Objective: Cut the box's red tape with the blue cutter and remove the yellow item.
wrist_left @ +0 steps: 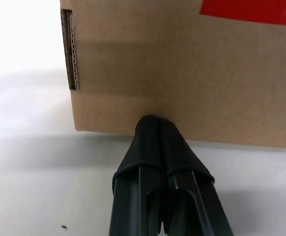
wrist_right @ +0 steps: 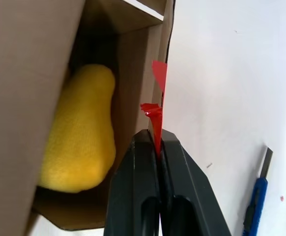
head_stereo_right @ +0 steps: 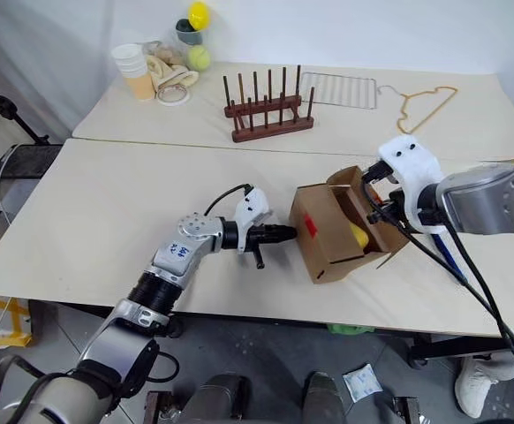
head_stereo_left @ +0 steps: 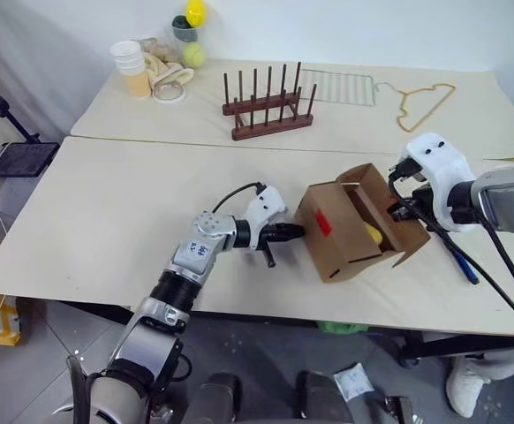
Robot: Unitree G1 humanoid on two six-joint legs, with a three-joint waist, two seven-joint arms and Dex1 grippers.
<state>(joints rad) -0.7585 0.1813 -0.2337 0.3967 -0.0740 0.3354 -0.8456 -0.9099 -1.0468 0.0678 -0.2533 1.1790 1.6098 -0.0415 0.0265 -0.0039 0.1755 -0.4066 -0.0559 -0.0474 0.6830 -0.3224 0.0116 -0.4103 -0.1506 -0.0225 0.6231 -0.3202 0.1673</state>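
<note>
The left gripper (wrist_left: 155,129), jaws closed, pressed the box (head_stereo_left: 345,238) on its left wall. The right gripper (wrist_right: 155,142), jaws clamped on torn red tape (wrist_right: 155,115), held the open flap edge beside the yellow item (wrist_right: 81,142). The blue cutter (wrist_right: 256,199) lay on bare table (head_stereo_left: 107,221) right of the box.

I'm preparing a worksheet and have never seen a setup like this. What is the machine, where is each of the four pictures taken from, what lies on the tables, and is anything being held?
It is a humanoid robot with two arms, each ending in a two-fingered black gripper. Two pictures come from cameras in its head, looking down over the tables; the other two come from a camera on each wrist.

The left gripper, shut and empty, presses against the side of the box. The right gripper is pinched on a torn piece of red tape at a flap's edge. The opened box holds the yellow item. The blue cutter lies on the table beside the box.

Farther back are a wooden rack, a wire grid, a hanger and stacked cups.
</note>
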